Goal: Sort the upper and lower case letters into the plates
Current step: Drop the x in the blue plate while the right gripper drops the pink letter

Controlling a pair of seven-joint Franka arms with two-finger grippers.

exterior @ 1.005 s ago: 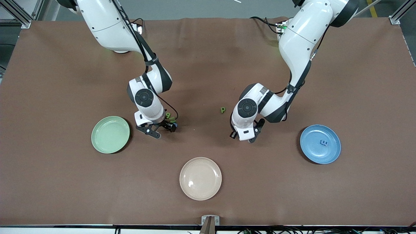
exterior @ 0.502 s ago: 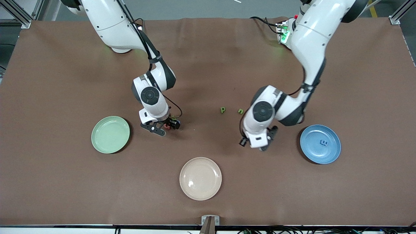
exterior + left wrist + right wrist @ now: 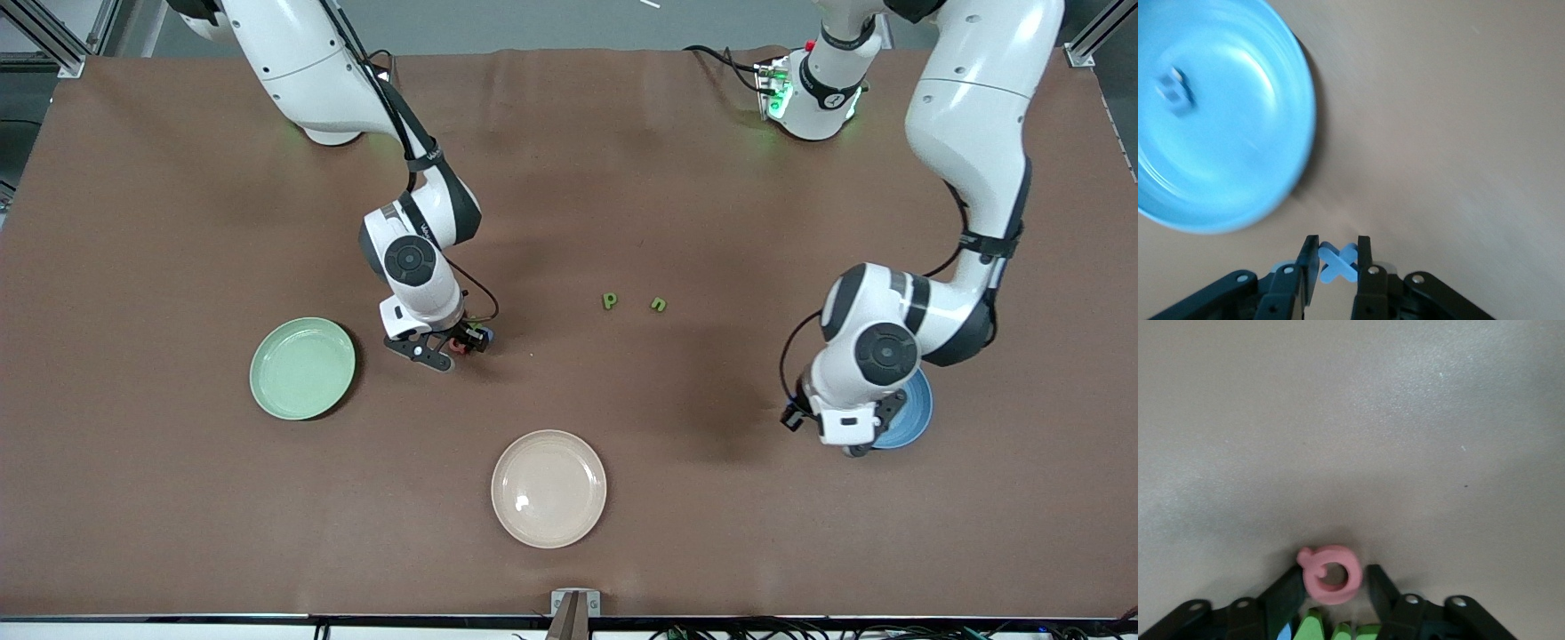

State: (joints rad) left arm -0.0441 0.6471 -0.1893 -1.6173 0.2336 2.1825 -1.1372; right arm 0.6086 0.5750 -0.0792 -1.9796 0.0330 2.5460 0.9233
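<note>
Blue letter [image 3: 1338, 261] clamped in left gripper [image 3: 1338, 267]; right gripper [image 3: 1331, 587] brackets pink letter [image 3: 1330, 573].

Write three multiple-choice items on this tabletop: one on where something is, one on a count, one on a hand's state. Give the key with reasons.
1. Where is the left hand?
A. over the pale green plate
B. at the blue plate's edge
C. over the cream plate

2. How many green letters lie loose mid-table in the front view?
A. two
B. four
C. none

3. What is between the right hand's fingers?
A. nothing
B. a blue X
C. a pink round letter

Key:
1 B: the front view shows the left wrist covering part of the blue plate.
2 A: a green p and a green n lie side by side.
3 C: the right wrist view shows the pink letter between the fingers; the blue X is in the left hand.
</note>
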